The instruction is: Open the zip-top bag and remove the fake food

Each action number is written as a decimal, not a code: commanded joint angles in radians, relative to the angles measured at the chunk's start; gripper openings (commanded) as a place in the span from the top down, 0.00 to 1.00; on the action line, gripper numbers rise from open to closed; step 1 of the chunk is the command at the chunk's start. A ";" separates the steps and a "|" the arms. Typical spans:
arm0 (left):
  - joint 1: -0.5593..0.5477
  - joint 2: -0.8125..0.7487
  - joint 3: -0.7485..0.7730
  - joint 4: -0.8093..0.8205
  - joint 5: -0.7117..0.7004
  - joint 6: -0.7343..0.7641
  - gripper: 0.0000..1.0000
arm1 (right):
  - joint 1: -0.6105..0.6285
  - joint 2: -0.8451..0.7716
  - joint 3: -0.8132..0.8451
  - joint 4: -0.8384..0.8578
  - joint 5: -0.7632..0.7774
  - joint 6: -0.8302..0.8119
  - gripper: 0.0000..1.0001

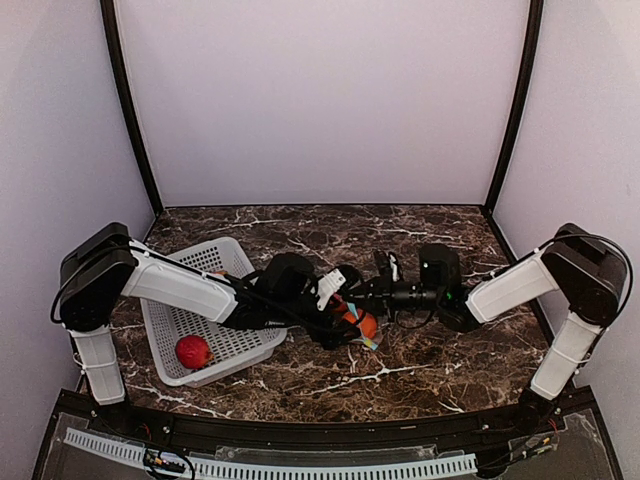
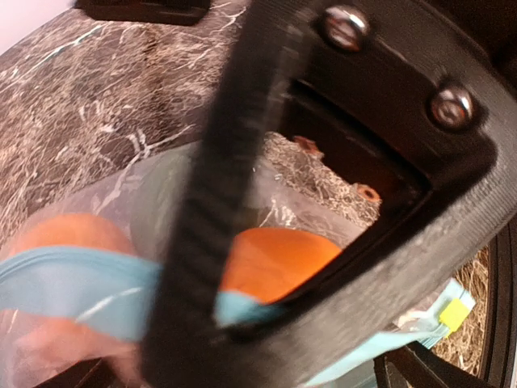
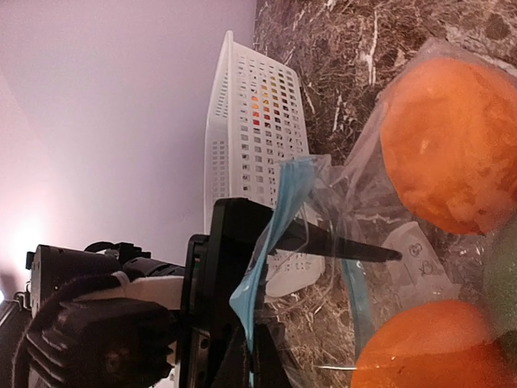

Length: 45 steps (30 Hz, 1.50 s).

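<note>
Surface: dark brown marble-pattern table [image 1: 420, 370] with white veins.

Bag: clear crinkly zip-top bag [image 1: 352, 322], at the middle of the table, slightly toward the near edge, between the two arms' tips.

Zip strip: light teal zip strip [image 3: 279, 218] along one edge of the bag; in the right wrist view it is raised off the table and crosses a black finger [image 3: 355, 249] of the left gripper.

Contents: two round orange plastic pieces [image 3: 448, 145] and a green one, inside the bag and seen through the film, close together.

Removed item: round red plastic piece [image 1: 193, 351], lying in the white perforated plastic basket [image 1: 215, 262] at its near end.

Basket position: near the left edge of the table; the left arm passes over its right rim.

Left gripper [image 1: 340, 305]: jaws spread apart at the bag mouth, zip strip between them; nothing clamped.

Right gripper [image 1: 368, 297]: jaws closed together, just beside the bag; whether film is pinched cannot be told.

Markings: white patch [image 3: 412, 250] on the bag carries a small printed symbol, not legible. Yellow tab [image 2: 454, 314] at one end of the zip strip, with no readable text.
</note>
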 commanded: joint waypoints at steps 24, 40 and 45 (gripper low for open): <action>-0.015 0.075 -0.055 0.227 -0.031 0.000 0.03 | -0.040 -0.195 -0.051 -0.263 0.034 -0.219 0.58; -0.016 0.088 0.024 0.104 -0.025 0.017 0.03 | -0.256 -0.173 0.145 -0.844 0.153 -0.762 0.57; -0.017 0.101 0.047 0.079 -0.001 0.029 0.01 | -0.256 -0.128 0.122 -0.856 0.142 -0.789 0.58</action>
